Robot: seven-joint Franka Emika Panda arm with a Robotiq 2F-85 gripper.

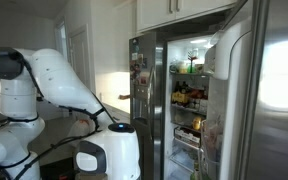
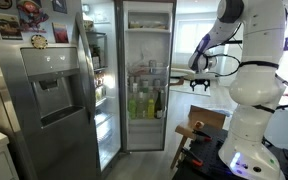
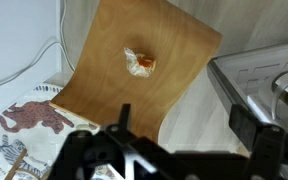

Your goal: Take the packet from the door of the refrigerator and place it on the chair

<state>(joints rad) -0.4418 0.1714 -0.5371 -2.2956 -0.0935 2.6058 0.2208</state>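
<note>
A small crumpled orange-and-clear packet (image 3: 139, 62) lies on the wooden chair seat (image 3: 114, 90) in the wrist view. My gripper (image 3: 189, 125) is open and empty, above and apart from the packet, over the seat's edge. In an exterior view the gripper (image 2: 199, 83) hangs above the wooden chair (image 2: 192, 134). The refrigerator (image 2: 146, 70) stands open and brightly lit, with food on its shelves; it also shows in the other exterior view (image 1: 189, 90). Its tall steel door (image 1: 274, 90) with white inner lining is swung open.
A narrower steel door with a dispenser and stickers (image 2: 46, 85) stands beside the open compartment. A patterned cloth (image 3: 24, 125) and a white cable (image 3: 39, 60) lie by the chair. A grey metal object (image 3: 252, 75) sits on the other side. White cabinets (image 1: 174, 10) hang above.
</note>
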